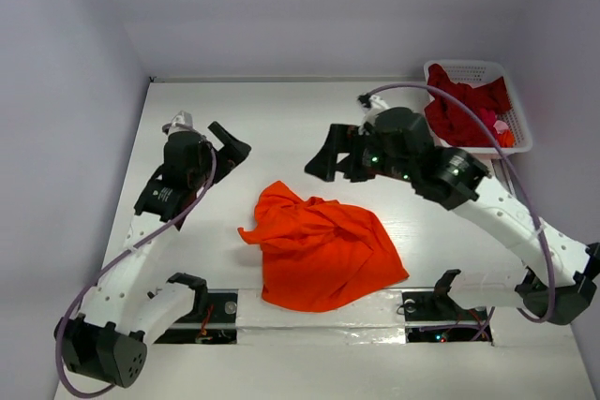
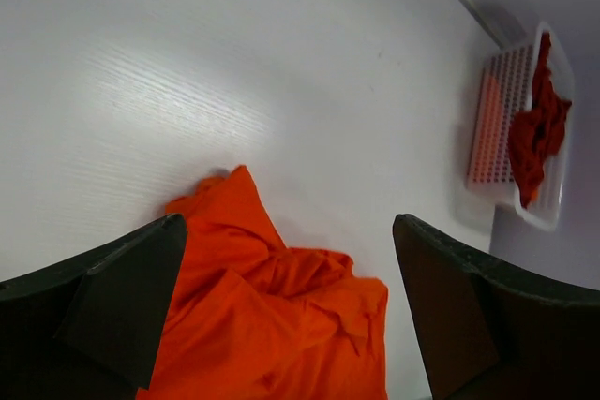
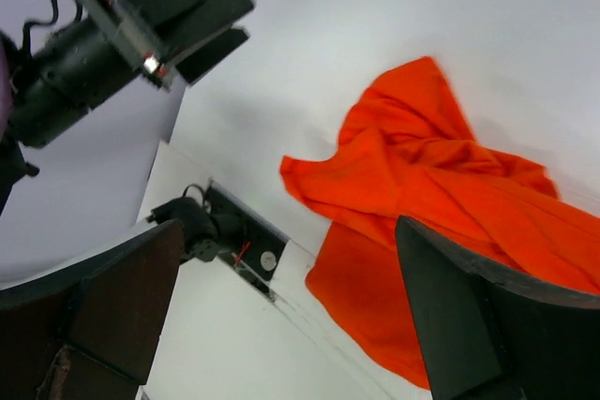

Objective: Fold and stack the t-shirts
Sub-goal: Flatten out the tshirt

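Orange shirt [image 1: 323,245] crumpled in the middle, not folded yet. Red shirts [image 1: 464,110] still in basket [image 1: 469,67] far right; no stack. Left pincer [image 1: 232,149] and right pincer [image 1: 319,156] wide, holding nothing.

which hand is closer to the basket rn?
Right. The right hand hangs some way left of the basket; the left hand is farther left still.

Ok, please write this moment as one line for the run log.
left gripper: open, empty | right gripper: open, empty | orange shirt: crumpled on table | red shirts: in basket
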Available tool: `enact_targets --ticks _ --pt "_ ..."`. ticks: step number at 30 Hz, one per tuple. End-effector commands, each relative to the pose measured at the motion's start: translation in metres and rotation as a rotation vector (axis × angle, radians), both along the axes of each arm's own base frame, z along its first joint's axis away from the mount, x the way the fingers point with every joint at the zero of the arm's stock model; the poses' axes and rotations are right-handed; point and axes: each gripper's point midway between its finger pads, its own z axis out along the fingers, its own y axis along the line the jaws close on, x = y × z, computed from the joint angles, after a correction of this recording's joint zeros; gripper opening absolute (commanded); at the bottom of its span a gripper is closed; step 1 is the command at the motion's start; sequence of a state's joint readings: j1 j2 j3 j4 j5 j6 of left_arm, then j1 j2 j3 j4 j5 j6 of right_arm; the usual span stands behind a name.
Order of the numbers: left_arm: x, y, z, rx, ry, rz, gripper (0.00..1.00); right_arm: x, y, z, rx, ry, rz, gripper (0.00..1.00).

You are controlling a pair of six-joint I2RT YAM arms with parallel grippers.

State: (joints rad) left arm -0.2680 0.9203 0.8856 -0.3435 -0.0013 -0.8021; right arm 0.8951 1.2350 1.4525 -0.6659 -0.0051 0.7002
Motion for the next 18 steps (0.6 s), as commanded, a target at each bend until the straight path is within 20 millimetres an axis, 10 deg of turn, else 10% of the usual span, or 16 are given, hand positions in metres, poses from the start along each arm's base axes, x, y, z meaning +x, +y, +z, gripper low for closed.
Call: enact_targets --ticks 1,12,18 --pt "-0.011 -0.026 -0.008 -0.076 0.042 -0.188 0.91 0.001 -0.039 0.025 0.032 0.018 -0.065 1.00" --pt "-0.122 -0.012 -0.109 -0.132 0.496 -0.225 0.86 0.016 -0.059 0.037 -0.006 -0.015 -0.092 1.00" --pt "-0.138 -0.024 -0.102 -0.228 0.513 -0.251 0.95 0.018 -0.054 0.034 -0.014 -0.014 -0.071 1.00"
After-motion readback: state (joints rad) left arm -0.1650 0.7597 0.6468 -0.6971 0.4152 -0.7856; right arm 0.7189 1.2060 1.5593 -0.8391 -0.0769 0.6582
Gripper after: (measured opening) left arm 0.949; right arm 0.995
